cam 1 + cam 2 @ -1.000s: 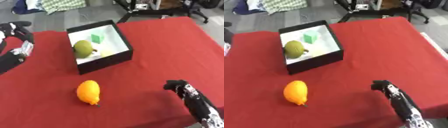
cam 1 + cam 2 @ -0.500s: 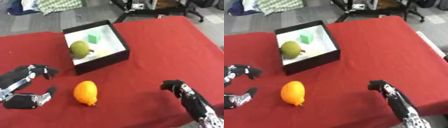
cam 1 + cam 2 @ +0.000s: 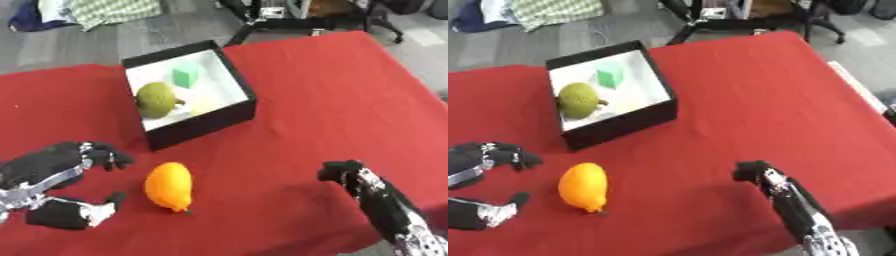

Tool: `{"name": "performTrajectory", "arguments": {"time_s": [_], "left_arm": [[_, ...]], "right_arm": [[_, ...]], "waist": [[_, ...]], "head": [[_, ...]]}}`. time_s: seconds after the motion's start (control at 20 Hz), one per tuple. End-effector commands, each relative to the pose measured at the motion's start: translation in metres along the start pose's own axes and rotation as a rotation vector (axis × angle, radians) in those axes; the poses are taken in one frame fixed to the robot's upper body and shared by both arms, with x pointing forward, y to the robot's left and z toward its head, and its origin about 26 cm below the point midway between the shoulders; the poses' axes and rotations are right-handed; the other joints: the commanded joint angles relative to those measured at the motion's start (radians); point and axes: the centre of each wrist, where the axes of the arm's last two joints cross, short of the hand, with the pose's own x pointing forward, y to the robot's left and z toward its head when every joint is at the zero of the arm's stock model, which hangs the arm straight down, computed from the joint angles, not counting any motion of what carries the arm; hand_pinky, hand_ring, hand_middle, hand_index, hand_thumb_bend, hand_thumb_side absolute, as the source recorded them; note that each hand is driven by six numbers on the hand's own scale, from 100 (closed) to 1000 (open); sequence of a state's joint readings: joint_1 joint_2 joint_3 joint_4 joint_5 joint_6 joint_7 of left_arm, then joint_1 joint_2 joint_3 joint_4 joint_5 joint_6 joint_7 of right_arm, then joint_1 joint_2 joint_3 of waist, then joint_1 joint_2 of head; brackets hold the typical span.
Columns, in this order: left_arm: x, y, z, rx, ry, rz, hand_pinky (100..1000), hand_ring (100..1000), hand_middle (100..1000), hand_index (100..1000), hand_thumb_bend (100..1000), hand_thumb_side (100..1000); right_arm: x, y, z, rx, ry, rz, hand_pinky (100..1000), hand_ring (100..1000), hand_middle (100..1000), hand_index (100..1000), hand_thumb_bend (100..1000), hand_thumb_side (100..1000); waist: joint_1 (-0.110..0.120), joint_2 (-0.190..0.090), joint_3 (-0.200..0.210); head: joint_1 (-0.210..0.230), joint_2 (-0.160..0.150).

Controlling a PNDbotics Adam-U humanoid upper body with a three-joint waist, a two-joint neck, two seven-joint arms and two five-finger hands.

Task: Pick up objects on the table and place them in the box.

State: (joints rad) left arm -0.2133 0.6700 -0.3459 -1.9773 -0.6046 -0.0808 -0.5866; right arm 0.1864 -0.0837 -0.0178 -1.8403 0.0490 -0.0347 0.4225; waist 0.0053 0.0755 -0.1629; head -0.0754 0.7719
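My left hand (image 3: 54, 187) sits at the lower left of the counter (image 3: 332, 95), its black fingers (image 3: 103, 156) spread apart from the thumb in a wide curve, holding nothing. The fingers reach over from above and the thumb from below, both pointing toward an orange fruit (image 3: 170, 185) that lies just beside them on the cloth, not touching as far as I can tell. The fruit is smooth, oval and bright orange, with a small dark pointed tip at its near end. My right hand (image 3: 346, 171) shows at the lower right, well apart from the fruit, its dark fingers held open and only gently bent with nothing inside, at the end of a black forearm with silver joints. The counter is covered in a plain red cloth with a soft matte look. Beyond the fruit stands the box (image 3: 199, 121), square, black on the outside and white within, set at a slant to the counter's edge. Inside it lie a round, rough-skinned green fruit (image 3: 157, 99) against the left wall, a small green cube (image 3: 185, 77) toward the far corner, and a pale yellow shape (image 3: 203, 105) I cannot make out on the floor beside the green fruit.
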Motion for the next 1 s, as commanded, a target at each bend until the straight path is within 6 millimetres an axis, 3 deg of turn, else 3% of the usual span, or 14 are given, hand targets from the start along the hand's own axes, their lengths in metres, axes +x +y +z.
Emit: {"name": "performTrajectory", "arguments": {"time_s": [0.05,0.65,0.75,0.8,0.9,1.0], "left_arm": [[0.005,0.003,-0.009,0.007,0.001,-0.065,807,709,720,902,175,539],[0.005,-0.023,-0.048,0.005,0.02,-0.208,814,735,738,906,217,501],[0.004,-0.029,-0.054,0.009,0.016,-0.212,793,682,670,839,172,418],[0.003,-0.032,-0.057,0.014,0.018,-0.209,775,634,619,793,113,312],[-0.001,-0.039,-0.06,0.024,0.026,-0.2,751,575,553,735,100,156],[-0.004,-0.042,-0.061,0.052,0.037,-0.186,726,523,498,676,100,133]], "right_arm": [[0.004,-0.001,0.0,0.003,-0.005,0.015,1000,801,698,799,100,1000],[0.003,0.0,0.0,0.011,-0.001,0.012,1000,802,698,798,100,1000],[0.003,0.0,0.0,0.012,-0.001,0.012,1000,802,698,798,100,1000],[0.003,0.0,0.0,0.012,-0.002,0.012,1000,802,698,798,100,1000],[0.003,0.0,0.0,0.012,-0.002,0.011,1000,802,698,798,100,1000],[0.003,0.0,0.0,0.011,-0.002,0.01,1000,802,698,798,100,1000]], "waist": [[0.002,-0.016,-0.002],[0.002,-0.016,-0.008],[0.002,-0.017,-0.009],[0.002,-0.017,-0.01],[0.002,-0.017,-0.011],[0.002,-0.017,-0.011]], "head": [[0.0,-0.002],[-0.001,-0.002],[0.0,-0.002],[0.001,-0.002],[0.001,-0.002],[0.001,-0.002]]}}
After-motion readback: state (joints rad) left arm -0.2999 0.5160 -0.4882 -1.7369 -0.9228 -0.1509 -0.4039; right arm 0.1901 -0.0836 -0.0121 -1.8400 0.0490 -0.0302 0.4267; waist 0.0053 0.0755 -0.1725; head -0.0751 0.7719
